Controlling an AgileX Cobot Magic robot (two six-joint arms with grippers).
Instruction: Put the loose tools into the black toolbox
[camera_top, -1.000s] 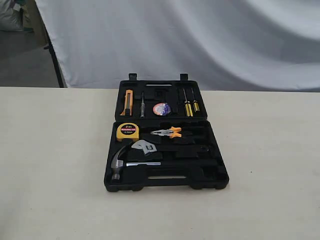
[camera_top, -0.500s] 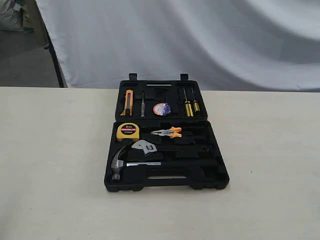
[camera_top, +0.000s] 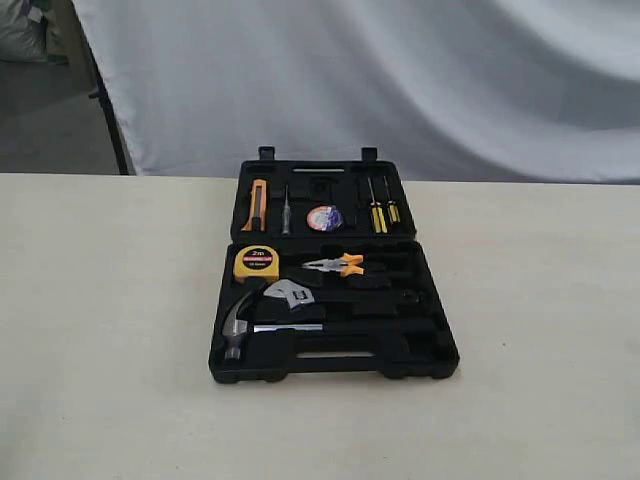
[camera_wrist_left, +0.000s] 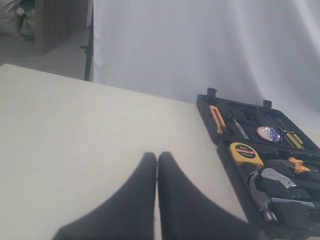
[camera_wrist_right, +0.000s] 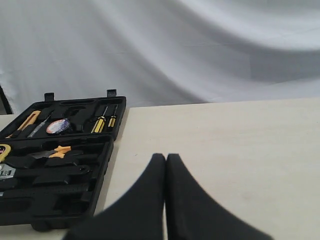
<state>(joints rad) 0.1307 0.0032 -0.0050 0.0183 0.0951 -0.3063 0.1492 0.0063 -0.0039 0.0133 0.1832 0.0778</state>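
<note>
I see the open black plastic toolbox (camera_top: 440, 352) lying flat on the pale table (camera_top: 100, 350) with all 3 task tools in it. The black-handled steel claw hammer (camera_top: 262, 327) lies along its front tray. The silver adjustable wrench (camera_top: 290, 294) sits just behind the hammer's head. The small dark tape roll with red-white label (camera_top: 323, 218) is in its lid half. My left gripper (camera_wrist_left: 157, 161) and right gripper (camera_wrist_right: 166, 162) sit apart from the toolbox, jaws pressed together, empty.

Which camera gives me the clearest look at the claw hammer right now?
The exterior view: the claw hammer lies fully in frame in the toolbox, steel head and neck clear. The left wrist view shows its head but crops the handle; the right wrist view shows no clear part of it.
</note>
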